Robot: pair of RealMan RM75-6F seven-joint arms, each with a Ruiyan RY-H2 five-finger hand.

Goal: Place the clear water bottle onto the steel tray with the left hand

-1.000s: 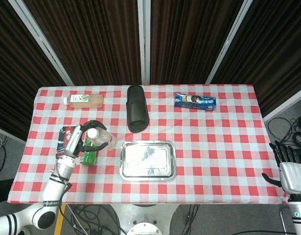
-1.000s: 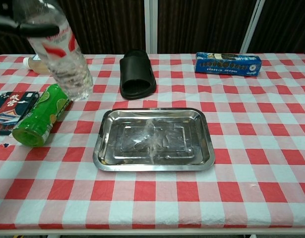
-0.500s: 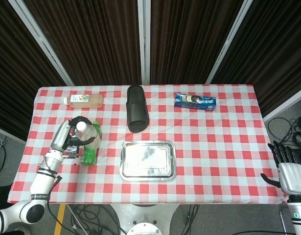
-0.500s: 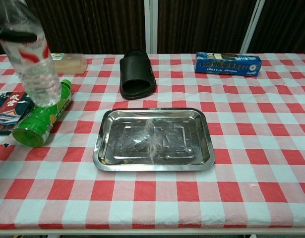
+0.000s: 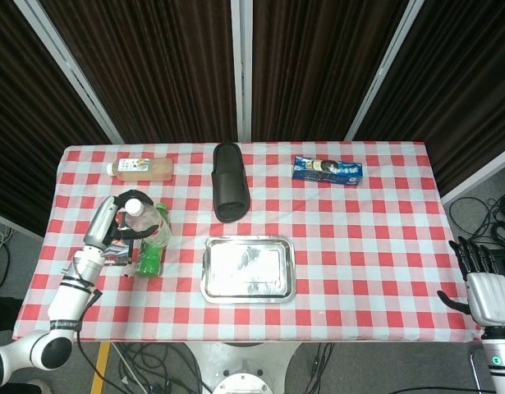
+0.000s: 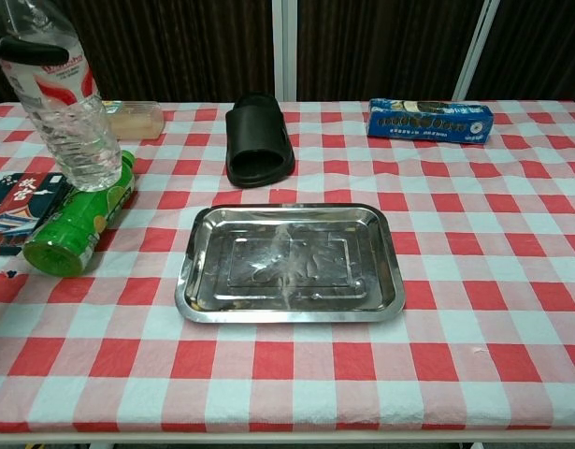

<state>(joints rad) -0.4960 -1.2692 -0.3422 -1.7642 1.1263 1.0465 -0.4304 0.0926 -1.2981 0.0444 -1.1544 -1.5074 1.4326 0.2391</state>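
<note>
Head view | left hand (image 5: pixel 104 230) grips clear water bottle (image 5: pixel 142 222) | steel tray (image 5: pixel 209 289)

black slipper (image 6: pixel 259 139); green bottle (image 6: pixel 77 219); biscuit pack (image 6: pixel 429 120)

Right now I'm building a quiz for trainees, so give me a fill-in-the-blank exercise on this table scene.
1. The left hand holds the clear water bottle by its ____ end.
2. The steel tray holds ____.
3. The green bottle lies on its ____.
4. The black slipper sits on the ____ side of the tray.

Missing words: upper; nothing; side; far
</note>
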